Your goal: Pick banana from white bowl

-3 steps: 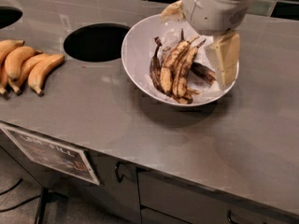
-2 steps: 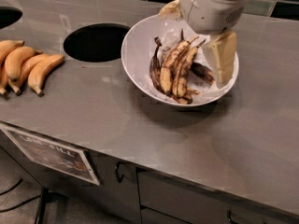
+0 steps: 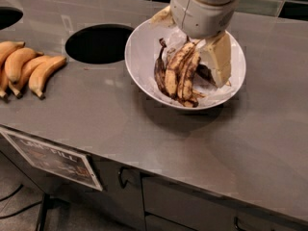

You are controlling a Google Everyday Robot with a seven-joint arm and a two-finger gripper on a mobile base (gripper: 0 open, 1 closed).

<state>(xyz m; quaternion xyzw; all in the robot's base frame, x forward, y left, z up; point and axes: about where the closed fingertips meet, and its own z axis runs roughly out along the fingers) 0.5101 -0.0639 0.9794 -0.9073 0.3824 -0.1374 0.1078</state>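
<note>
The banana (image 3: pixel 179 71) lies inside the white bowl (image 3: pixel 143 61), slightly right of the bowl's centre. It is a small cluster of overripe fruit, mottled yellow-brown with black patches. Its long axis runs from the bowl's middle down toward the near rim, and its lower end rests on the sloping near wall. Its upper end sits right under my wrist housing. My gripper (image 3: pixel 186 52) is positioned over the bowl, reaching down into it from the far side. It is spread wide: one cream-coloured finger (image 3: pixel 219 59) stands inside the bowl just to the right of the banana, while the other shows at the bowl's far-left rim. The gap between the two is clearly wider than the banana cluster. The cluster's upper end lies between them, and I see no clamping contact on either side. A dark piece lies at the base of the right finger; I cannot tell what it is. The bowl rests on a grey metal counter (image 3: pixel 202 153). Just to the left of the bowl, a round dark hole (image 3: pixel 98 43) is cut into the counter, its edge meeting the bowl's rim. A second hole (image 3: pixel 7 17) shows at the far-left edge. A bunch of yellow bananas (image 3: pixel 26 66) lies on the counter left of the first hole, well apart from the bowl. Below the counter's front edge, a printed label (image 3: pixel 53 158) is fixed to the cabinet, and a dark handle (image 3: pixel 122 177) sits to its right.
</note>
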